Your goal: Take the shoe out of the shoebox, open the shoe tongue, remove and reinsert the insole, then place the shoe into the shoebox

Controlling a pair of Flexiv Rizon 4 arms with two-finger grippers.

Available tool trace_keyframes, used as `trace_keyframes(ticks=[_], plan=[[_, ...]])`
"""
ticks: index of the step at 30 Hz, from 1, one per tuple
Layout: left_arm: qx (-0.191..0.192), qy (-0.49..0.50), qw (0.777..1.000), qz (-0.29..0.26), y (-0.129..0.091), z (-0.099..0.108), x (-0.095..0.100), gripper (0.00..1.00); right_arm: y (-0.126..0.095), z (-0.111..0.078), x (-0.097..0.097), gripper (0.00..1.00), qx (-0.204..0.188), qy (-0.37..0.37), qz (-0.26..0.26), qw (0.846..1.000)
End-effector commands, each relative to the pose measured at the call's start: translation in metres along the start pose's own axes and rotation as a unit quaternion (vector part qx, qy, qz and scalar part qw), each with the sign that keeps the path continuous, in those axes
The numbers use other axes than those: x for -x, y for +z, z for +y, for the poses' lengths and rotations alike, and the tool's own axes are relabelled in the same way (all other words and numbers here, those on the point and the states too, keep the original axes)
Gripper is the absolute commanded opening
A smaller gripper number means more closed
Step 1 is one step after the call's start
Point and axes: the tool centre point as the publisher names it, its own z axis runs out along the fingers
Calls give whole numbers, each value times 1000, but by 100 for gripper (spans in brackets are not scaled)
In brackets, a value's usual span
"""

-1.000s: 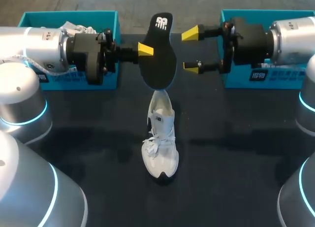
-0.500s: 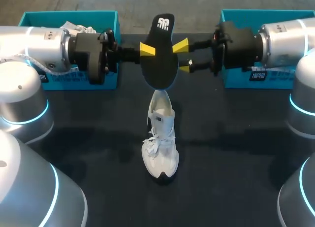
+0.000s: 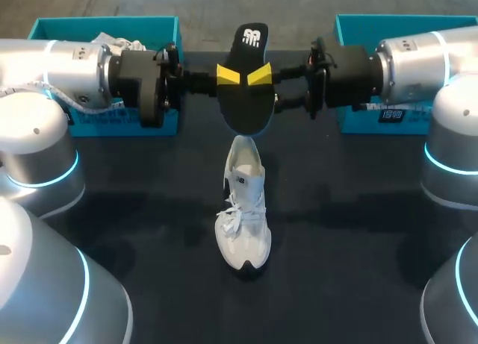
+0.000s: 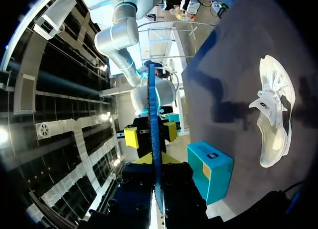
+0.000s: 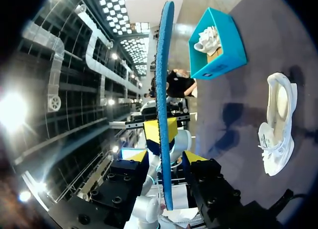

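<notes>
Handover/reinsert stage, judging by layout.

The insole is hanging in the air over the table, on the midline between the two arms; it is standing edge-on to both wrist views; its long axis is running from the logo end, up and away, down to the broad end, which is hovering high above the shoe.

The left gripper is clamping the insole, one finger on each face.

The right gripper is straddling the same insole from the opposite side; its yellow tips are standing off both faces with daylight showing, so the jaws are spread and not yet gripping.

The shoe is lying on the table, toe pointing toward the head camera, tongue and laces facing up, roughly in line with the insole's axis.

Both grippers are sitting equally near the insole. The insole is pointing at the collar, so I judge insertion is needing mainly a downward, toe-ward slide.

The left shoebox and right shoebox are sitting well apart from the shoe.
</notes>
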Motion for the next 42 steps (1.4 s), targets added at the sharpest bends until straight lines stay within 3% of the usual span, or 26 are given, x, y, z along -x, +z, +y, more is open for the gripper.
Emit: trace_keyframes(ticks=[1,6,8,9,10,20,21,22,23,31,42], plan=[[1,1,1000,-1,2,1,-1,0,7,3,1,33,0,0,2,1000],[1,3,1000,-3,3,1,1,0,7,3,1,25,1,-1,3,1000],[2,3,1000,-4,3,1,1,0,8,3,1,14,1,-1,4,1000],[2,2,1000,-4,3,1,1,0,8,3,1,2,1,-1,3,1000],[3,2,1000,-5,2,1,1,0,8,3,1,0,1,-2,4,1000],[8,0,1000,-2,1,2,1,0,8,3,0,0,-2,-2,3,1000],[11,1,1000,-3,1,2,1,32,8,3,0,0,-2,-2,3,1000],[12,0,1000,-2,0,2,1,73,8,2,0,0,-2,-2,3,1000],[14,0,1000,-2,-1,3,1,100,7,2,1,0,-1,-2,3,1000],[16,2,1000,2,-7,3,1,100,2,2,1,0,4,-2,1,1000],[-19,8,999,46,-35,-3,-17,100,-15,-3,-1,0,22,-11,-15,1000]])
